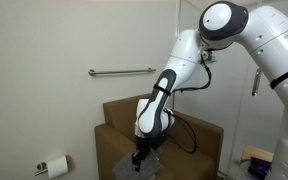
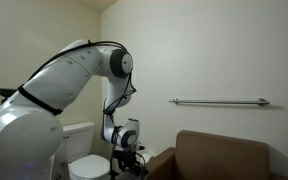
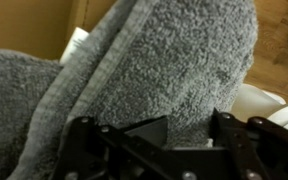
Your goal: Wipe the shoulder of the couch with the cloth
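Observation:
A grey terry cloth fills the wrist view, folded and bunched. My gripper is half open and closing on the cloth, with a fold between the two black fingers. In both exterior views the gripper points down at the near arm of the brown couch. The grey cloth lies on that arm under the gripper. In the exterior view from the side, the cloth is hidden behind the gripper.
A metal grab bar is fixed to the wall above the couch. A white toilet stands beside the couch. A toilet roll holder hangs low on the wall.

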Robot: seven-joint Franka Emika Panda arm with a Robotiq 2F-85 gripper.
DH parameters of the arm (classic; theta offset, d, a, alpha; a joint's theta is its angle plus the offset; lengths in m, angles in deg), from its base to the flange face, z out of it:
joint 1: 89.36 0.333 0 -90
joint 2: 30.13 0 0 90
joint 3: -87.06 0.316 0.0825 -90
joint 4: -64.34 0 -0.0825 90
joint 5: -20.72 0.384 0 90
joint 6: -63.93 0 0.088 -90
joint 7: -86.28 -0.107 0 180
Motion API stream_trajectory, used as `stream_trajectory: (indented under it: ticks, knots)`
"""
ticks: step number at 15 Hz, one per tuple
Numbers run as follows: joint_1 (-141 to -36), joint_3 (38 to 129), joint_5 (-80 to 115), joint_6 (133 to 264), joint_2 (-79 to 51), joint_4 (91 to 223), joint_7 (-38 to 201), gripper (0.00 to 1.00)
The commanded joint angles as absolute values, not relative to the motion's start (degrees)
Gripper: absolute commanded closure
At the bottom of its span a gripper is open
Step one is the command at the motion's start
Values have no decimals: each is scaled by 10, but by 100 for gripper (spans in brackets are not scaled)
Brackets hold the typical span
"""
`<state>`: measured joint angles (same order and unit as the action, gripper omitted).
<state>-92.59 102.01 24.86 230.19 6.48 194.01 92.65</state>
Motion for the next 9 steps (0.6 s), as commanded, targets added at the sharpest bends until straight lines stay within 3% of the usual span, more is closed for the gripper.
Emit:
stream_trajectory:
  ticks: [1, 4, 9]
  knots:
    - [-911, 966, 234, 2249, 76, 1933, 926, 86]
    - [-905, 943, 238, 2218, 77, 1928, 910, 94]
    - [-891, 916, 244, 2184, 62, 1922, 864, 94]
